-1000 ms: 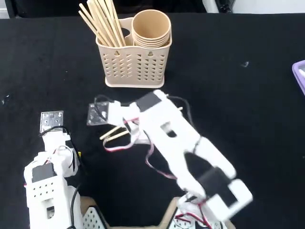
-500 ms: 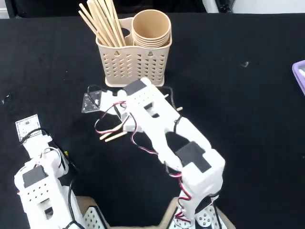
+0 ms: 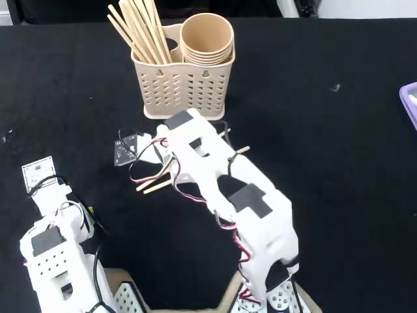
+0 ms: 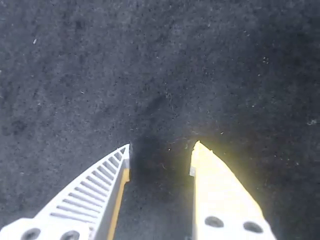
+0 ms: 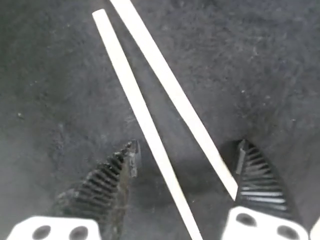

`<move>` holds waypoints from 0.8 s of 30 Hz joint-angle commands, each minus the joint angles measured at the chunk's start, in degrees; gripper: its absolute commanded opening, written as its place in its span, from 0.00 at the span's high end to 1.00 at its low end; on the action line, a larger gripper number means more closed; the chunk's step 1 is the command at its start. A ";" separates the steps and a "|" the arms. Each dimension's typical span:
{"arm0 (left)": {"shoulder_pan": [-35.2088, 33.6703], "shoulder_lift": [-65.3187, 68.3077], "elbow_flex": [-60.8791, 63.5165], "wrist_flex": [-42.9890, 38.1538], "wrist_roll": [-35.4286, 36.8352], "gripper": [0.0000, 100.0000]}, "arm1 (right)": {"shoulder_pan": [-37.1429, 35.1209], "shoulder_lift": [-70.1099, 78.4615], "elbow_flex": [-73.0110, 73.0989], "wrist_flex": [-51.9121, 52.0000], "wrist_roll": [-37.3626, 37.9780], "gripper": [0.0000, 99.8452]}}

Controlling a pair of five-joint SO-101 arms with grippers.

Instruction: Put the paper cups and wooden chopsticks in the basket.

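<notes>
Two loose wooden chopsticks [image 5: 148, 125] are framed by the right gripper [image 5: 185, 150], its fingers parted.
At the left, the left gripper [image 4: 160, 150] is held over the black table [image 4: 150, 60], fingers apart. In the high view the pair's middle is hidden by the right arm [image 3: 221, 176]; beyond, bundled chopsticks [image 3: 140, 29] and stacked paper cups [image 3: 207, 39] are held in the basket [image 3: 182, 88]. A purple object [image 3: 410, 104] is cut at the right edge.

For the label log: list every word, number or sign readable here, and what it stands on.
No readable text.
The basket, paper cups and chopsticks show no print.
On the left arm's square plate and the right arm's square plate, any marks are too small to read.
</notes>
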 commanded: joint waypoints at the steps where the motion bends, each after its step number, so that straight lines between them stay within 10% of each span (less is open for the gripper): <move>1: 1.01 -0.53 -3.12 0.09 0.62 0.79 | 0.26 1.45 -5.58 0.09 0.62 0.69; 12: 1.01 -0.53 -3.12 0.18 0.62 0.79 | 0.26 7.43 -8.66 3.43 0.44 0.70; 19: 1.01 -0.53 -3.12 0.18 0.62 0.79 | 0.26 7.34 -9.10 4.57 -5.71 1.00; 24: 1.01 -0.53 -3.12 0.18 0.62 0.79 | 1.49 4.79 -8.13 2.64 -9.23 0.99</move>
